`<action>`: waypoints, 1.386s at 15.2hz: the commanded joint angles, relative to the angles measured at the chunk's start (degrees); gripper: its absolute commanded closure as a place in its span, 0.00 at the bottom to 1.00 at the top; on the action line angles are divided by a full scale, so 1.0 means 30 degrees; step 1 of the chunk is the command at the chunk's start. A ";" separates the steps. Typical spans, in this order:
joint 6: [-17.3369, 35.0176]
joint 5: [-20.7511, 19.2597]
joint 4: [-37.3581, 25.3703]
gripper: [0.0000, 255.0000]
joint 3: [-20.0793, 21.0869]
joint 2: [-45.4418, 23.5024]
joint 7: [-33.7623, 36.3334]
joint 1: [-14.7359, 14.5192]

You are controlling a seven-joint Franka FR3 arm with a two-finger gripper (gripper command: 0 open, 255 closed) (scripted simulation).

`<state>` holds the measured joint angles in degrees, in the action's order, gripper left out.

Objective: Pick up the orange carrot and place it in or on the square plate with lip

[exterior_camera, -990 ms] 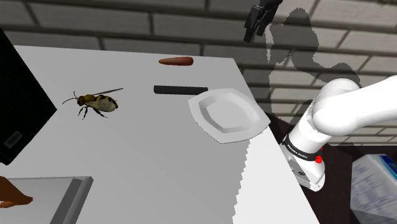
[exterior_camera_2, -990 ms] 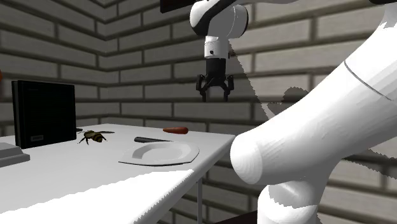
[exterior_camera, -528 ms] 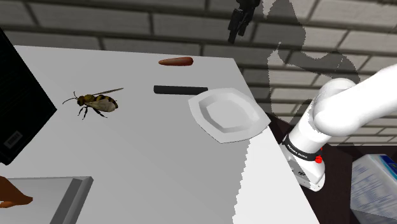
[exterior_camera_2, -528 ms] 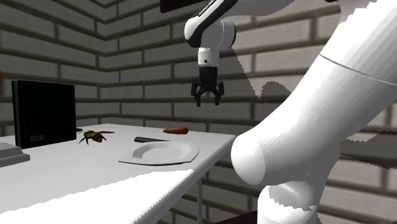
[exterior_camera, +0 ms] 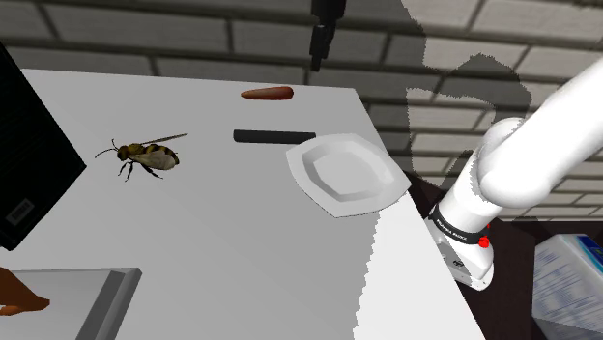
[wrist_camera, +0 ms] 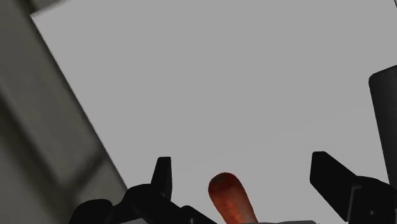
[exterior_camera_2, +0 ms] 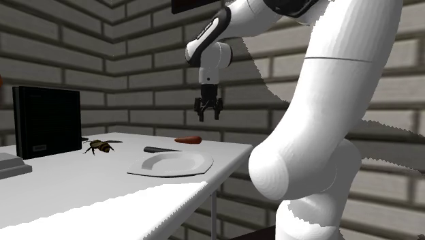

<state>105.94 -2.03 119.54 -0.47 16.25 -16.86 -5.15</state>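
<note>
Gripper (exterior_camera_2: 208,117) has slid left along the shoulder view's top, now over the carrot (exterior_camera: 267,94); jaws spread, empty. Descent looks next.

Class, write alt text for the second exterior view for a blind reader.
The white arm's black pincer hangs open above the reddish-orange carrot near the white table edge farthest from the camera. A white square plate sits nearer, with a bee figure toward the view's left.
</note>
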 commanded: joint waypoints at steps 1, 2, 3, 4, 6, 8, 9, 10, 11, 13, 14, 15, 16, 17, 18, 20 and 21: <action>0.0263 0.0022 -0.1085 0.00 0.0065 -0.1579 -0.0982 -0.0280; 0.0316 0.0030 -0.1684 0.00 0.0107 -0.2348 -0.1454 -0.0393; 0.0349 0.0035 -0.2298 0.00 0.0165 -0.3112 -0.1918 -0.0499; 0.0361 0.0034 -0.2928 0.00 0.0232 -0.3871 -0.2371 -0.0604; 0.0326 0.0011 -0.4234 0.00 0.0401 -0.5376 -0.3248 -0.0806; 0.0215 -0.0047 -0.5600 0.00 0.0610 -0.6868 -0.4083 -0.1002; 0.0132 -0.0092 -0.6307 0.00 0.0725 -0.7611 -0.4485 -0.1102; 0.0031 -0.0147 -0.7029 0.00 0.0845 -0.8351 -0.4878 -0.1207; -0.0036 -0.0184 -0.7457 0.00 0.0919 -0.8782 -0.5102 -0.1269; 0.0464 -0.0190 -0.7004 0.00 0.0912 -0.8829 -0.5097 -0.1258; 0.0709 -0.0196 -0.6794 0.00 0.0909 -0.8864 -0.5092 -0.1253; 0.0955 -0.0201 -0.6584 0.00 0.0905 -0.8900 -0.5088 -0.1249; 0.1200 -0.0206 -0.6379 0.00 0.0901 -0.8940 -0.5085 -0.1244; 0.1444 -0.0211 -0.6178 0.00 0.0898 -0.8984 -0.5081 -0.1239; 0.1688 -0.0217 -0.5983 0.00 0.0894 -0.9031 -0.5077 -0.1235; 0.1828 -0.0220 -0.5870 0.00 0.0891 -0.9059 -0.5074 -0.1232; 0.1827 -0.0220 -0.5872 0.00 0.0891 -0.9060 -0.5074 -0.1233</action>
<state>111.23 -2.68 101.77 2.19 -10.90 -32.11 -8.84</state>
